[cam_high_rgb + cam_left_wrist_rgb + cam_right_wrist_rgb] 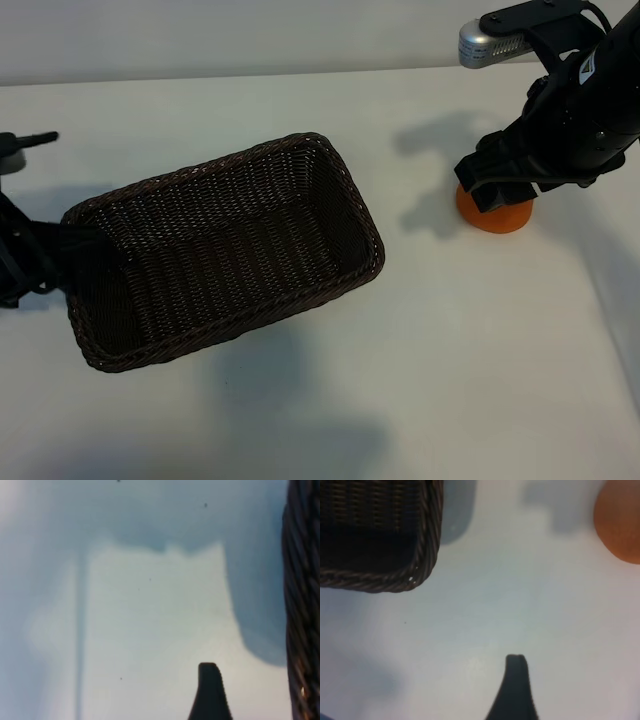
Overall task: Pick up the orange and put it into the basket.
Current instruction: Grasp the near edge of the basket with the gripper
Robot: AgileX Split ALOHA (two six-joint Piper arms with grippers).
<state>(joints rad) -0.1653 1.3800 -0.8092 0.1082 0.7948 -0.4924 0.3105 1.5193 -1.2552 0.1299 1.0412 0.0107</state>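
The white worktop (pixel 300 400) carries the whole scene. Largest item on it is the dark-brown woven wicker basket (pixel 225 250), lying at an angle left of centre in the exterior view, interior empty, braided rim intact. The right arm (pixel 575 120) reaches down from the upper right of that view; its right hand (pixel 497 195) is high up and off to one side of the orange (pixel 492 214), hiding the top of the fruit, and contact cannot be confirmed from there. The right wrist view supplies what the exterior view lacks: the orange (pixel 621 522) lies at the frame edge, resting on the worktop, with one dark fingertip (pixel 516 672) well apart from it, so the jaws stand spread and grip nothing; a basket corner (pixel 422 555) also shows there. The orange lies outside the basket, well apart from its near end. The left hand (pixel 15 265) is at the basket's far left end, mostly cut off by the frame edge; its wrist view shows one fingertip (pixel 209 680) over bare worktop beside the basket wall (pixel 302 605), jaws parted, holding nothing.
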